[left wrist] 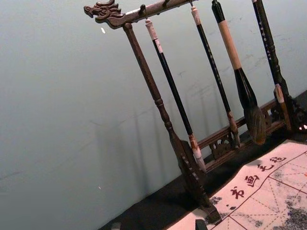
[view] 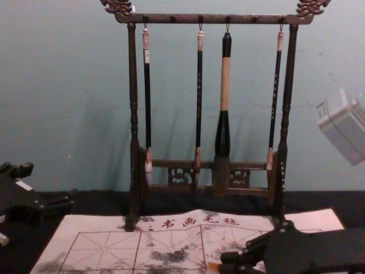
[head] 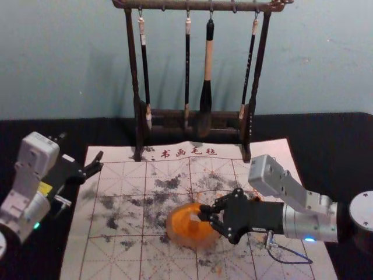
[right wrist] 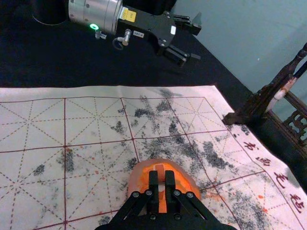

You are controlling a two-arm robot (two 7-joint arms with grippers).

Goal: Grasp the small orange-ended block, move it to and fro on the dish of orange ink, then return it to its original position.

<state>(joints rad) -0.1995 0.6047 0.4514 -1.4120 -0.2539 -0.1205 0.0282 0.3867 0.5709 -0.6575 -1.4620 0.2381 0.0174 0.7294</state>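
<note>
My right gripper [head: 203, 213] reaches in from the right over the dish of orange ink [head: 184, 228] and is shut on the small block [head: 194, 216]. In the right wrist view, the block [right wrist: 159, 168] stands out past the fingertips of the right gripper [right wrist: 161, 178], over the orange dish [right wrist: 181, 183]. The chest view has the block's orange end [view: 213, 266] at the right gripper [view: 223, 264]; whether it touches the ink is hidden. My left gripper [head: 81, 148] is parked open at the left, holding nothing; its fingertips edge into its wrist view [left wrist: 158, 225].
A dark wooden rack [head: 196, 115] with several hanging brushes stands behind the dish, at the mat's back edge. The ink-spotted calligraphy mat [head: 119, 210] lies beneath the dish, on a black-covered table [head: 326, 140]. A wall rises behind.
</note>
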